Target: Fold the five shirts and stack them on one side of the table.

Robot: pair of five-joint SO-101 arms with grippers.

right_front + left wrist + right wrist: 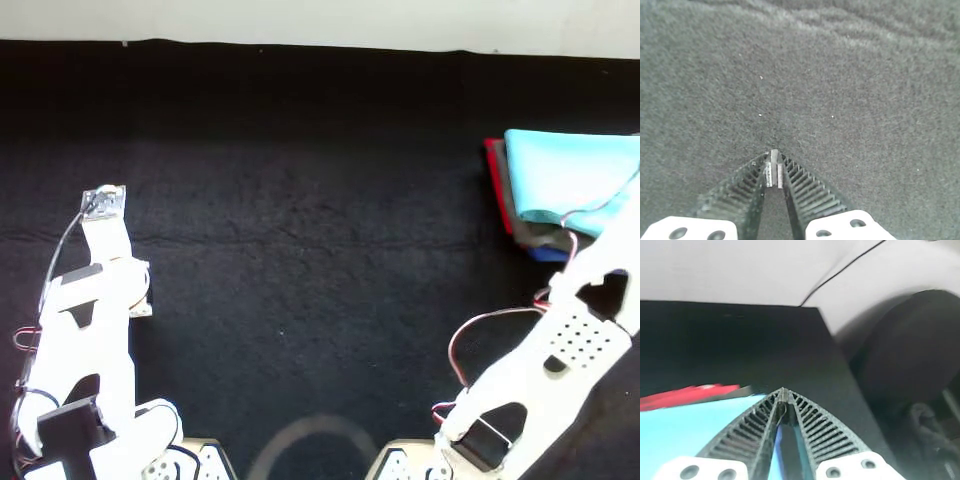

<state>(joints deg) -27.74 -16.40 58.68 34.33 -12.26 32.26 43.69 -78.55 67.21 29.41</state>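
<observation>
Overhead first, high view. Folded stack of shirts (555, 200) sitting at the far right edge of the black surface (300, 250). Cyan shirt (570, 170) on top; red shirt (495, 180) showing as a thin strip on the side facing the middle of the surface; grey layer (510, 215) and dark blue layer (548, 254) peeking out along the near side. Left arm (95, 300) over on the left half, well apart from the stack, its tip above plain cloth. Right arm (560, 345) slanting from the near edge up toward the right, crossing the near corner of the stack and running out past the picture's edge.

Next, left wrist view. Left pincer (773, 167) drawn together, toothed fingers meeting at the tips, low over the fuzzy black surface. Plain cloth ahead of the tips, dotted with a few pale specks of lint.

Lastly, right wrist view. Right pincer (782, 396) also pressed together at the tips. Cyan shirt directly underneath, spreading out to the left of the fingers. Red shirt seen as a narrow band just past the cyan edge, beside the tips. Contact between pincer and fabric: cannot tell. Beyond the tips, a corner of the surface, then a pale wall (740, 265) with a thin dark cable (840, 275) and a dark round shape (910, 350) off the surface's edge, not identifiable.
</observation>
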